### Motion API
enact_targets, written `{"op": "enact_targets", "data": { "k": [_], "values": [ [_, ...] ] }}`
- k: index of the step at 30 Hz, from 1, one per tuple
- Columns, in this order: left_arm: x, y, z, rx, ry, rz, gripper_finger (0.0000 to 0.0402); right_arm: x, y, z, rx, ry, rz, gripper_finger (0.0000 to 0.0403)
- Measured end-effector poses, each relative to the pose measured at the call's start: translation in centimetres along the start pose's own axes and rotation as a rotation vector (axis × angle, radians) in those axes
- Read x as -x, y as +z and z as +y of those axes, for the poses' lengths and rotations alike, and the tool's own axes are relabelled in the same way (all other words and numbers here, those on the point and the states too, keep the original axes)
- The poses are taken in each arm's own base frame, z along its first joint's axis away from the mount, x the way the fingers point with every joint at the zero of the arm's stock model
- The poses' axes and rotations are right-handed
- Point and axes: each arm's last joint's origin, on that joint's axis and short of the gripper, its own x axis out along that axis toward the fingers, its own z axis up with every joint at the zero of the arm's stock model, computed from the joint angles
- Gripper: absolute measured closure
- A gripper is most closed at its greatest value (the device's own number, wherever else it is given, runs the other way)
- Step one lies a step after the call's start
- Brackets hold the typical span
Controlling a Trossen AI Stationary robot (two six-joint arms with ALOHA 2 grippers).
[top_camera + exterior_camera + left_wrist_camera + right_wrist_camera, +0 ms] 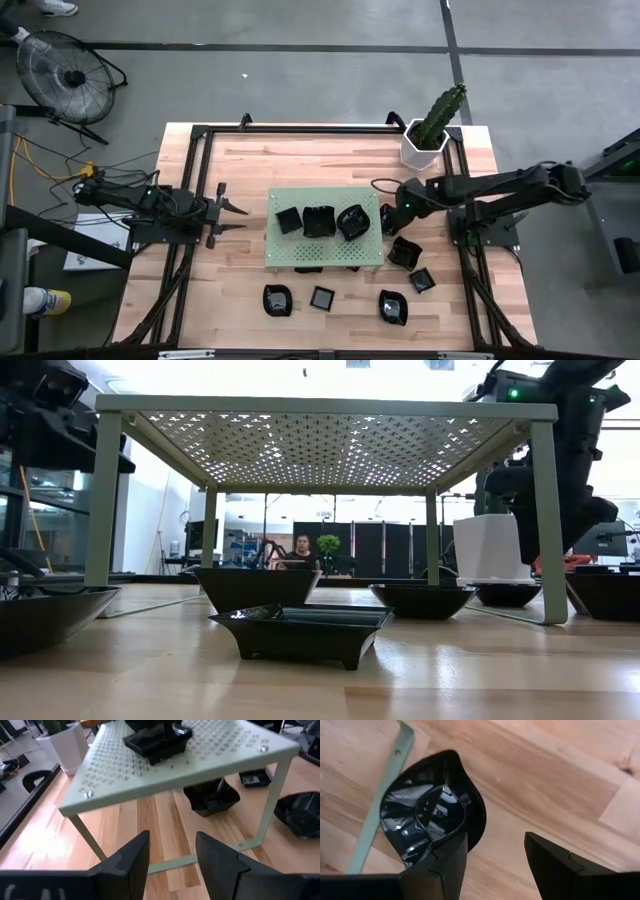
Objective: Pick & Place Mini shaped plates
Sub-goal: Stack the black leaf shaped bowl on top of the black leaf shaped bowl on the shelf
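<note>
Progress looks partial — three mini shaped plates [321, 221] sit on top of the green perforated board [283, 253], while several more lie on the desk [200, 300]: three in a row along the near edge, two off the board's right side, one by the board's right edge and at least one under the board. That suggests the board top is the target, with most of the work left. The right gripper [397, 208] hangs just beside the board's right edge over a rounded black dish [432, 817]; its jaws stand apart, one finger [445, 865] low over the dish's rim, nothing held. The left gripper [228, 219] waits at the board's left side, jaws open and empty, pointing at the board. A white hexagonal plant pot [424, 148] with a cactus stands close behind the right arm, and the board's leg [382, 795] runs beside the dish — both could crowd the lift.
</note>
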Motion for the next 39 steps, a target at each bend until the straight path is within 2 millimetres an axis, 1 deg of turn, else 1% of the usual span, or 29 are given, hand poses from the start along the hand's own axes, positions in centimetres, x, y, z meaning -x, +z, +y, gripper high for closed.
{"op": "enact_targets", "data": {
  "k": [9, 20, 24, 28, 39],
  "values": [
    [-0.4, -0.8, -0.2, -0.002, -0.004, 0.027, 0.0246, -0.8, -0.5, 0.6, -0.022, -0.031, 0.026, 0.0210],
    [-0.4, -0.8, -0.2, -0.003, -0.004, 0.027, 0.0246, -1.1, -0.6, 0.9, -0.065, 0.006, 0.010, 0.0210],
    [-0.4, -1.0, -0.2, -0.009, -0.006, 0.045, 0.0246, -2.1, -1.4, 0.4, -0.091, 0.009, 0.016, 0.0210],
    [-0.4, -1.2, -0.3, -0.014, -0.009, 0.071, 0.0246, -2.9, -1.7, 0.0, -0.121, 0.008, -0.011, 0.0210],
    [-0.4, -1.5, -0.3, -0.019, -0.010, 0.095, 0.0246, -2.9, -1.6, 0.1, -0.116, 0.028, -0.010, 0.0214]
  ]
}}
